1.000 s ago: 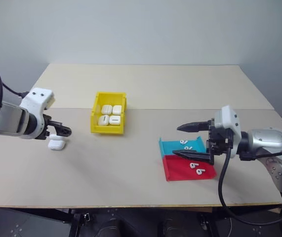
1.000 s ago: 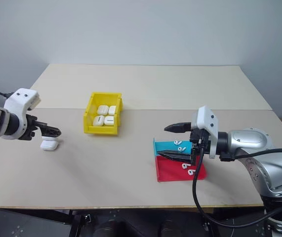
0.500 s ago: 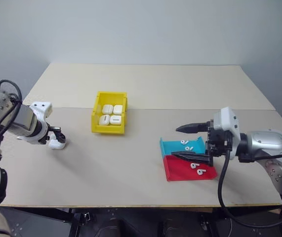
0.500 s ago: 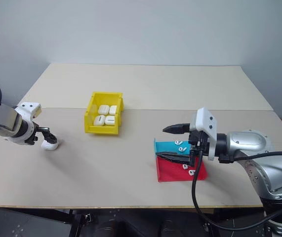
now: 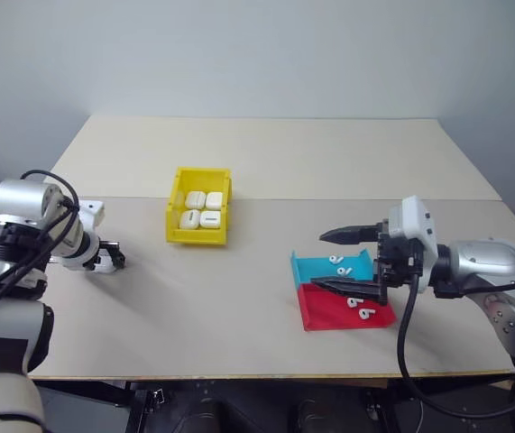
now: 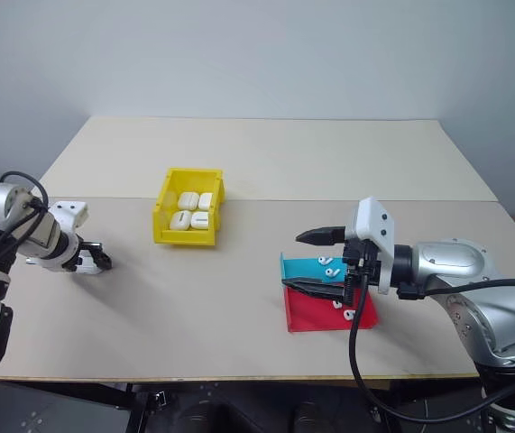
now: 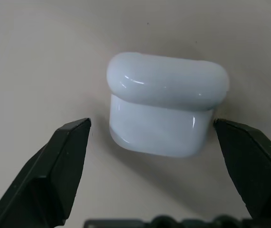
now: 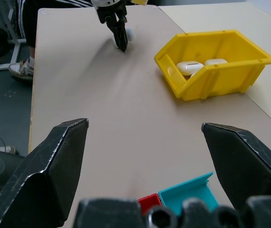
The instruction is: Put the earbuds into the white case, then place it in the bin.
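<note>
While four cases already sit in the yellow bin (image 5: 198, 218), the left pincer (image 7: 149, 142) stands spread around a closed white case (image 7: 166, 104) on the counter (image 5: 239, 307), ungrasped, and earbuds (image 5: 354, 304) remain in the tray (image 5: 325, 311) under the right pincer's (image 5: 352, 262) parted fingers.

From the head, the white case (image 7: 166, 105) sits mostly hidden behind the left claw (image 5: 111, 261) — its lid seam unreadable; the earbuds (image 5: 354, 303) under the right claw (image 5: 352, 262) are mere specks.
</note>
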